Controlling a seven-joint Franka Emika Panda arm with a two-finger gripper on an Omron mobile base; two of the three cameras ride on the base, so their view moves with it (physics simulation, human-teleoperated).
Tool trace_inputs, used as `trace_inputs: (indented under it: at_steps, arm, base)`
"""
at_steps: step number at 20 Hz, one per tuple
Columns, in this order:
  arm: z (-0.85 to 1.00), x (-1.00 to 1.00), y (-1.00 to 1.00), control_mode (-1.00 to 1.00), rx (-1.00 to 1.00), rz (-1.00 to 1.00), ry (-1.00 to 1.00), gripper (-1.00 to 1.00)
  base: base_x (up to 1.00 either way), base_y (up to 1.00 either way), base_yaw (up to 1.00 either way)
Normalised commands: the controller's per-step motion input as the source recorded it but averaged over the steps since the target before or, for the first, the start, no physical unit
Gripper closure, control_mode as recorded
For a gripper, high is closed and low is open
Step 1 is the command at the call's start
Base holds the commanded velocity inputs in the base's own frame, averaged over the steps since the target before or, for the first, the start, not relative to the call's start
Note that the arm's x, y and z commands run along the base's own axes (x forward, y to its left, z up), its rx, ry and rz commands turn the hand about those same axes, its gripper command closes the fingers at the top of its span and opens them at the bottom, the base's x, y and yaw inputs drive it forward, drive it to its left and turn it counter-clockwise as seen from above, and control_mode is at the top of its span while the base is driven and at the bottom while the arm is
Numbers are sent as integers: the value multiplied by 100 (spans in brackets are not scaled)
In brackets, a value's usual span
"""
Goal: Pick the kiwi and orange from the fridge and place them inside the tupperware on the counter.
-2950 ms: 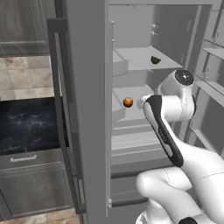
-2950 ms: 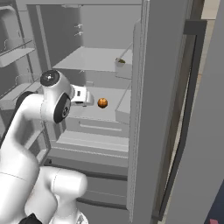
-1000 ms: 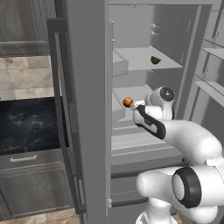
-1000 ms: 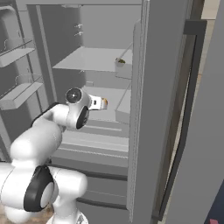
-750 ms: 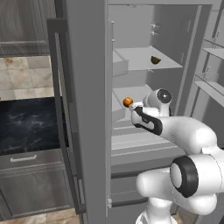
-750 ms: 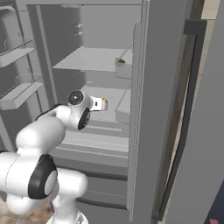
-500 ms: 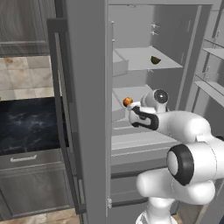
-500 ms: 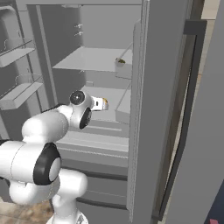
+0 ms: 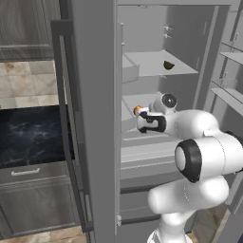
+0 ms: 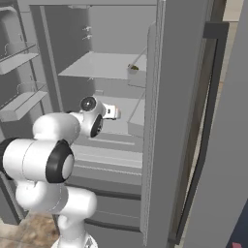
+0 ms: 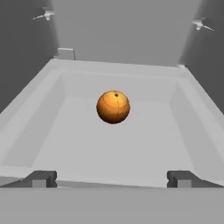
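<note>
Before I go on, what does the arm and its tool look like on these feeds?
The arm is glossy white, built of rounded, bulbous segments with black rings and caps at its joints. No cables or markings show. At its wrist sits a white block with a round black-and-grey cap. The tool ends in two small dark grey, blocky fingertips.

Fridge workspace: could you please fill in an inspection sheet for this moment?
Surface: pale fridge shelf, doors open.
Job's things: orange on the middle shelf, untouched; kiwi on the shelf above; counter left of the fridge.
Clutter: nothing seen.
Grippers: gripper open, fingers wide apart, short of the orange.
Cables: nothing seen.
Surroundings: dark cabinets, tiled wall.
</note>
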Motion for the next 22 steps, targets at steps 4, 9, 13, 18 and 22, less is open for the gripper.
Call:
trace_inputs:
  at_steps: [4,9,13,18,22]
  arm:
    - [-12,29,12,-100,0,-2,0,-100]
    - [-14,21,14,-100,0,0,3,-100]
    - [-7,25,7,-100,0,-1,5,-100]
    - [0,24,0,-100,1,0,4,-100]
    - [0,22,0,-100,1,0,11,-100]
  base:
    - [0,0,0]
    - [0,0,0]
    - [0,0,0]
    - [0,0,0]
    - [0,0,0]
